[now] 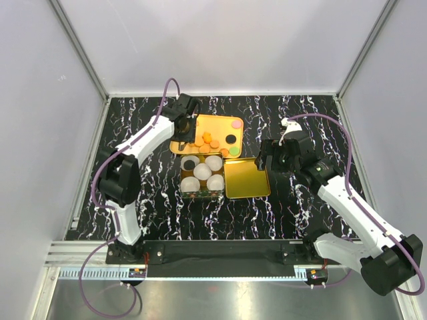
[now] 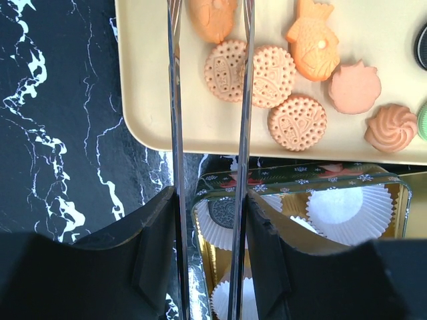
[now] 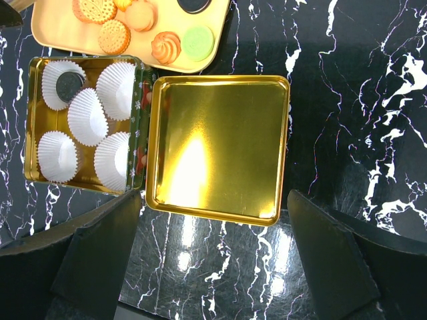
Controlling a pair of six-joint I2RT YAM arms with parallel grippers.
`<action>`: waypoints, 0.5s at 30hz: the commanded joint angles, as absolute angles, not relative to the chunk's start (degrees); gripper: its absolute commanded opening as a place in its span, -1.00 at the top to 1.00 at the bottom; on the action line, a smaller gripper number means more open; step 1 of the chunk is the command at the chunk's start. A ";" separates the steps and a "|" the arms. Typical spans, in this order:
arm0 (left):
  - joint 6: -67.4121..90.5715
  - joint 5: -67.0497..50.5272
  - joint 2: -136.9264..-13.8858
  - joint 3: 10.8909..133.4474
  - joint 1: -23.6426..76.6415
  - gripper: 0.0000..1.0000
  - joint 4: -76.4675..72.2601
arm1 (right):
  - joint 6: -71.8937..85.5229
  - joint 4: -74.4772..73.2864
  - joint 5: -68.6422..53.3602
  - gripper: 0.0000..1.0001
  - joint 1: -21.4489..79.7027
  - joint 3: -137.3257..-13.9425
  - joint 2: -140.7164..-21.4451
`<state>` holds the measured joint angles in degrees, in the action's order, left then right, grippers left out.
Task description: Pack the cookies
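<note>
Black white-veined tabletop, enclosed by plain white walls.

- Tray — cream-yellow, upper centre of the overhead view. It carries the loose cookies, mostly orange and bunched towards its lower left, with a black one, a pink one and a green one further right.
- Left-wrist detail: three round dotted biscuits, a fish-shaped piece, a scalloped pink piece and an orange swirl.
- Gold tin — just below the tray, holding five white pleated paper cups. The upper-left cup contains one black sandwich cookie; the other four show only paper.
- Lid — gold, inside up, touching the tin's right side.
- Left gripper — over the tray's lower-left edge, fingers closed against a pair of metal tongs. The blades stand parted and run up across the tray, with one dotted biscuit and an orange piece between them; the tips leave the frame, so I cannot tell whether they grip anything.
- Right gripper — above the lid's upper-right corner, jaws spread wide, holding nothing.
</note>
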<state>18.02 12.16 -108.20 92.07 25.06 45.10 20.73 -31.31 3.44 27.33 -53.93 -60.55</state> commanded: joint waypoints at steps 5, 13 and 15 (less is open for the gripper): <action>18.46 11.43 -107.93 90.79 24.79 0.07 42.10 | 20.30 -29.71 3.16 -0.99 27.16 -53.70 -59.68; 18.63 11.43 -107.76 90.79 24.79 0.10 42.19 | 20.22 -29.71 3.25 -0.99 27.16 -53.53 -59.24; 18.63 11.34 -107.40 90.79 24.79 0.12 42.28 | 20.39 -29.62 3.34 -0.99 27.16 -53.44 -59.24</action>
